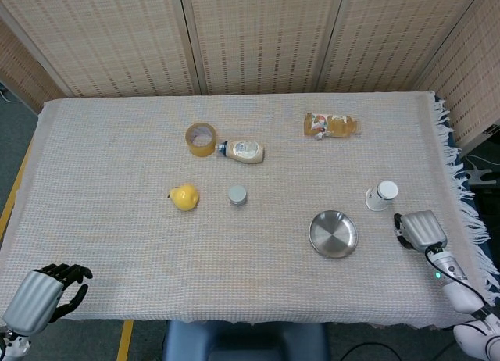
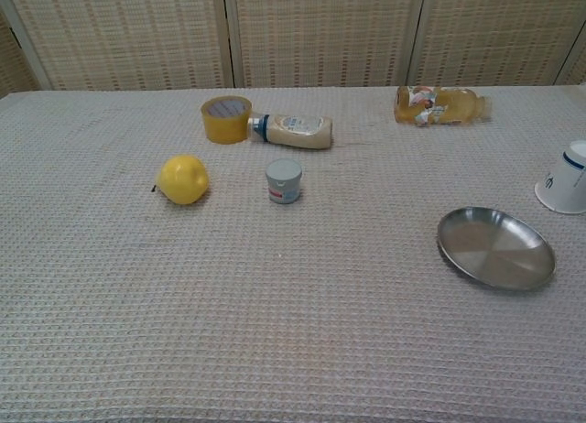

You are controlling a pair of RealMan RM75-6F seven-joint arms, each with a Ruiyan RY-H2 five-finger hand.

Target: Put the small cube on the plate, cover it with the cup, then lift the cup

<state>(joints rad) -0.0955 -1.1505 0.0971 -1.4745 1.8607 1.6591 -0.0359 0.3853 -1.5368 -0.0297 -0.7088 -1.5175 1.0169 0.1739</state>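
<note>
Right hand [image 1: 422,229] sits low at the table's right edge, its back turned up to the head camera; whether its fingers are spread or curled cannot be told; nothing is seen in its grasp; the chest view does not show it. Just beyond it, toward the screen wall, stands the white paper cup [image 1: 382,194] upside down, close to the hand but apart from it; to the hand's inner side rests the round steel plate [image 1: 333,234], bare and flat on the cloth. Left hand [image 1: 41,294] hangs off the near left corner, dark fingers curled inward around nothing. Well away from both hands, near the table's middle, stands a small grey-topped object [image 2: 284,180], not the small cube but a little round tub; beside it, toward the left hand's side, sits a yellow pear [image 2: 182,178]. Farther back lie a roll of tape [image 2: 226,118] touching a squeeze bottle [image 2: 292,130], and a tipped amber bottle [image 2: 437,104].
</note>
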